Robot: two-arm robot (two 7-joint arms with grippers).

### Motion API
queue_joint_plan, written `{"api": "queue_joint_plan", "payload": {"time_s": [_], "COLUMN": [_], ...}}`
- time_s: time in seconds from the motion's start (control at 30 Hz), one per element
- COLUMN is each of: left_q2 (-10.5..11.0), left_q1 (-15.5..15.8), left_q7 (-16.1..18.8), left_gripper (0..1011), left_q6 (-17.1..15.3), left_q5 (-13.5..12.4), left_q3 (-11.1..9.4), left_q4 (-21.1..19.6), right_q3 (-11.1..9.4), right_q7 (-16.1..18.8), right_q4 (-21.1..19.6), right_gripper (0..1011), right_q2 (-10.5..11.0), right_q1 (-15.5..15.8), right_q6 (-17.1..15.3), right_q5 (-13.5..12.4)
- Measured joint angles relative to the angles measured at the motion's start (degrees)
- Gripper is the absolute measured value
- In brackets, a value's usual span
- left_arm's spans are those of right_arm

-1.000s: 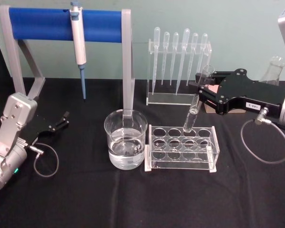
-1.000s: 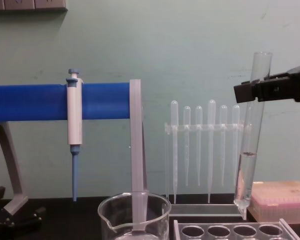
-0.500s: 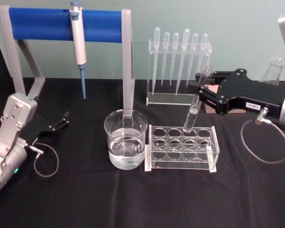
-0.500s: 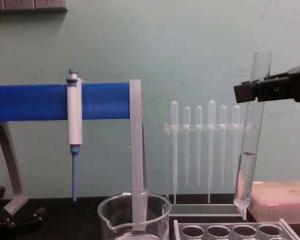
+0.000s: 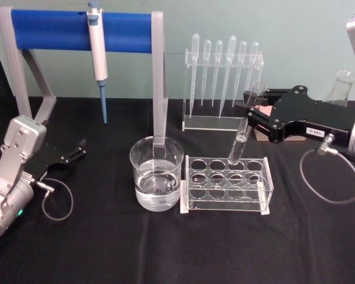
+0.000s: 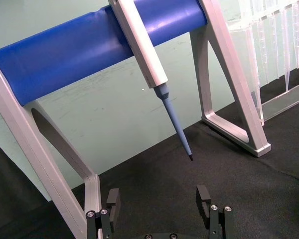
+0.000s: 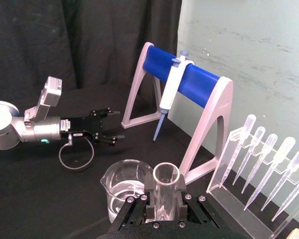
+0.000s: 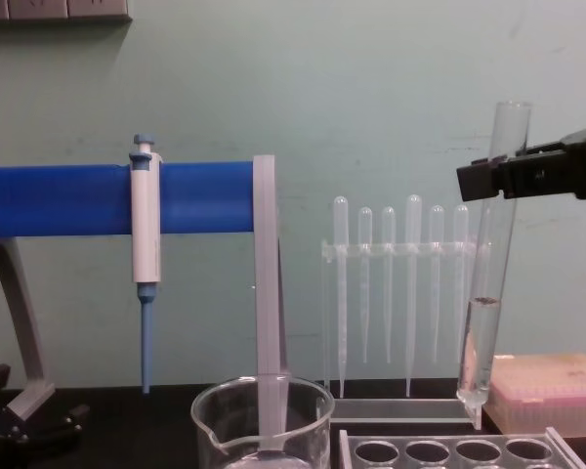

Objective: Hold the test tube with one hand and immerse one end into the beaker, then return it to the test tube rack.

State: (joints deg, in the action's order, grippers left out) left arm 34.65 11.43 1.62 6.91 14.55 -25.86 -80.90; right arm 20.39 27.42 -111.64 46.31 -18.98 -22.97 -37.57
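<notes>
Stillness through the last second: my right tool (image 5: 252,105) keeps pinching the test tube (image 5: 239,139), tilted just above the test tube rack (image 5: 225,200) beside the beaker (image 5: 143,168), left tool (image 5: 81,148) parked spread, so I judge progress stalled.

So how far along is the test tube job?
Done: test tube out of the test tube rack, clamped near its top by the right gripper. In hand: it hangs tilted above the back row, away from the beaker. Dipped or not can't be told; re-racking remains. Left gripper parked open, far left.
</notes>
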Motion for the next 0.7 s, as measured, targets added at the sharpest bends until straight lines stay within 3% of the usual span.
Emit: {"api": "queue_joint_plan", "payload": {"time_s": [0.47, 0.7], "left_q2": [0.0, 0.0], "left_q1": [0.0, 0.0], "left_q7": [0.0, 0.0], "left_gripper": [1000, 1000], "left_q6": [0.0, 0.0], "left_q5": [0.0, 0.0], "left_q3": [0.0, 0.0], "left_q4": [0.0, 0.0], "right_q3": [0.0, 0.3], "right_q7": [0.0, -0.5], "right_q4": [0.0, -0.3], "right_gripper": [241, 241], "right_q2": [0.0, 0.3], "right_q1": [0.0, -0.5], "right_q6": [0.0, 0.5], "right_q5": [0.0, -1.4]}}
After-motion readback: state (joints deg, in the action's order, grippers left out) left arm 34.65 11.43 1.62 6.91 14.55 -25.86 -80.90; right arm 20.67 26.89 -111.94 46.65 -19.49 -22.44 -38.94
